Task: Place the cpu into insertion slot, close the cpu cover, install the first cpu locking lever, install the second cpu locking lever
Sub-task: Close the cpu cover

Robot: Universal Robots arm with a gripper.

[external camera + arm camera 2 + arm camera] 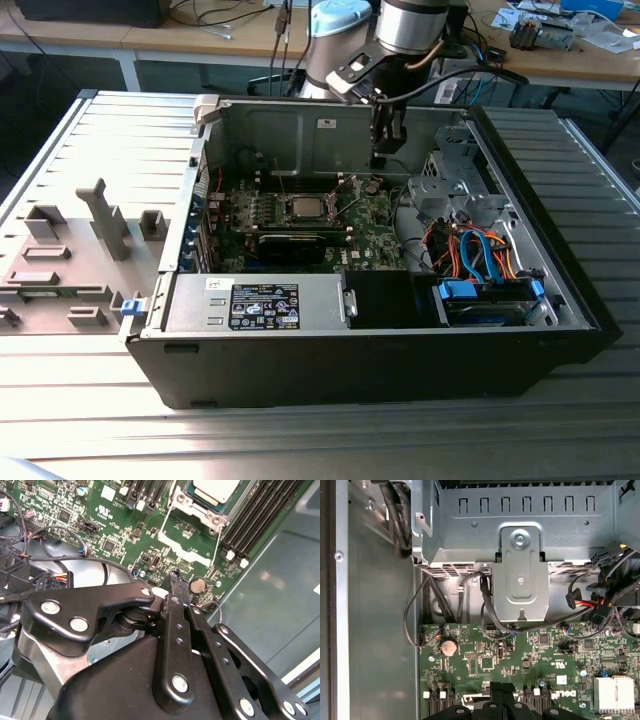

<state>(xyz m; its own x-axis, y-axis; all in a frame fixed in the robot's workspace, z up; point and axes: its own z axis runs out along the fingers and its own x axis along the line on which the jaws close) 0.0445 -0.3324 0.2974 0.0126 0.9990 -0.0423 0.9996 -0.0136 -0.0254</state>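
Observation:
The cpu [216, 489], a silver-grey square, lies in the insertion slot [289, 208] on the green board, also seen in the exterior view as the cpu [305, 207]. The silvery cpu cover [199, 511] stands open beside it. The cover's two thin metal sides [164, 524] run out from the socket's corners over the board. My gripper [174, 577] is shut on nothing. It hangs above the board to the exterior view's right of the socket, near a coin battery [198, 585]. In the exterior view the gripper [388, 138] sits by the case's back wall.
Black memory slots [257, 520] flank the socket. A grey drive cage bracket [521, 580] and black cables [470, 605] lie beyond the board's edge. A power supply box [262, 303] and blue cables [480, 250] fill the case's front. The case wall [300, 130] stands close behind the gripper.

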